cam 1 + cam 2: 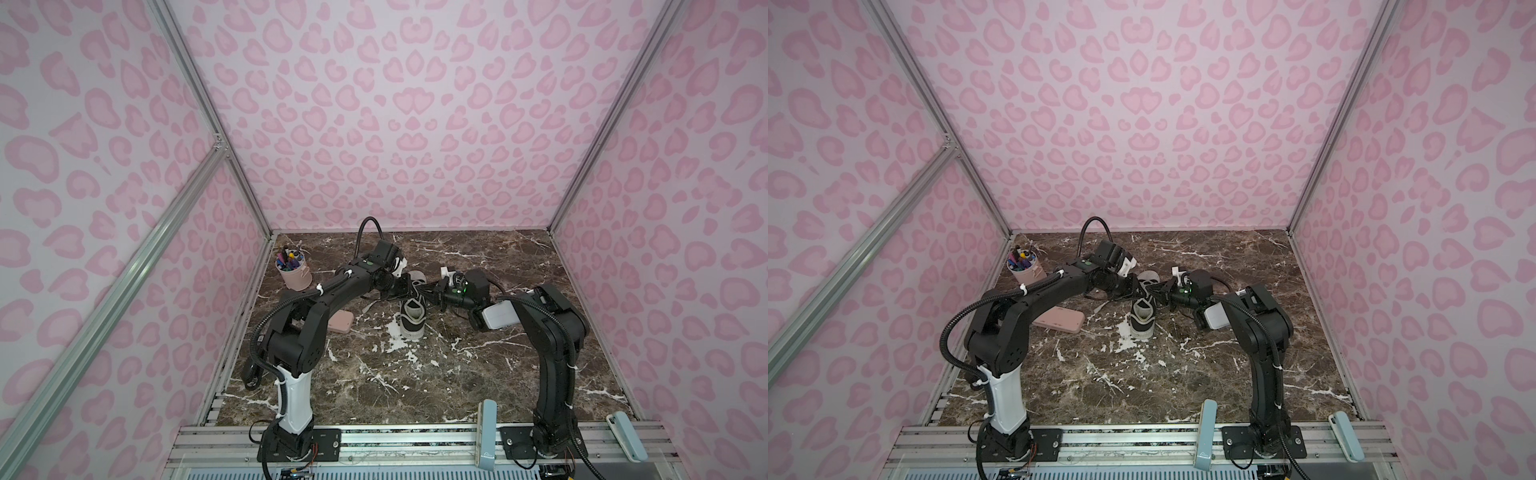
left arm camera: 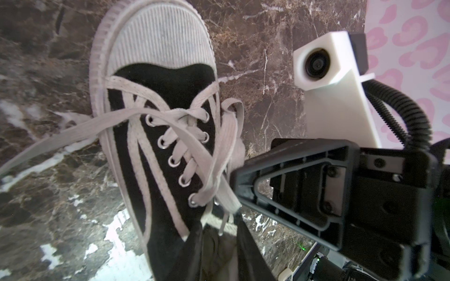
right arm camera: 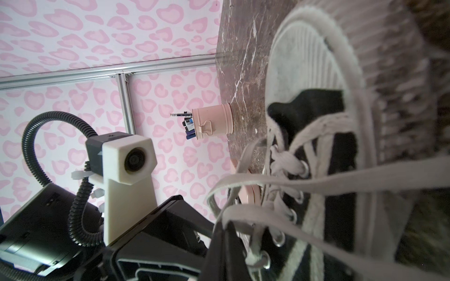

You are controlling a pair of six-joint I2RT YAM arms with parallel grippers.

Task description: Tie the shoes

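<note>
Cup, case left; tabletop apparently free.

In both top views the left gripper and right gripper meet over the sneaker, so its lacing is hidden from you and their tips are too small to read. In a top view the left arm covers most of the pink case. In the left wrist view the heel runs off the edge, and the left fingers blur dark around the laces; you can't tell whether they pinch.
</note>
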